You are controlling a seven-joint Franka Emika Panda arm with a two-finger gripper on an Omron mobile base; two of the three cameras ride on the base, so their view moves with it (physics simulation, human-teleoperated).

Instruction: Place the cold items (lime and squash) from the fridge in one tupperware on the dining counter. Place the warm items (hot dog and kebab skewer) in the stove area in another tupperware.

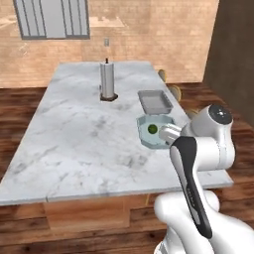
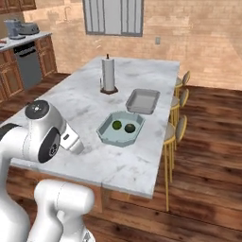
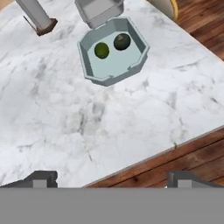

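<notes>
A pale green eight-sided tupperware (image 3: pixel 139 62) (image 2: pixel 108 135) (image 1: pixel 144 138) stands on the marble dining counter (image 3: pixel 65 113). Inside it lie the lime (image 3: pixel 101 50) (image 2: pixel 116 125) (image 1: pixel 152 129) and the darker squash (image 3: pixel 122 41) (image 2: pixel 130 127), side by side. Just beyond it sits a grey rectangular tupperware (image 3: pixel 98 13) (image 2: pixel 142 101) (image 1: pixel 154 101) with nothing in it. My gripper (image 3: pixel 113 179) hangs open over the counter's near edge, well short of the green tupperware, with nothing between its fingers. The hot dog and kebab skewer are out of view.
A paper towel roll on a dark stand (image 1: pixel 107 82) (image 2: pixel 108 75) (image 3: pixel 37 17) rises farther back on the counter. Stools (image 2: pixel 182 99) line the counter's right side. Cabinets and a dishwasher (image 2: pixel 28 61) stand at the far left. Wood floor surrounds the counter.
</notes>
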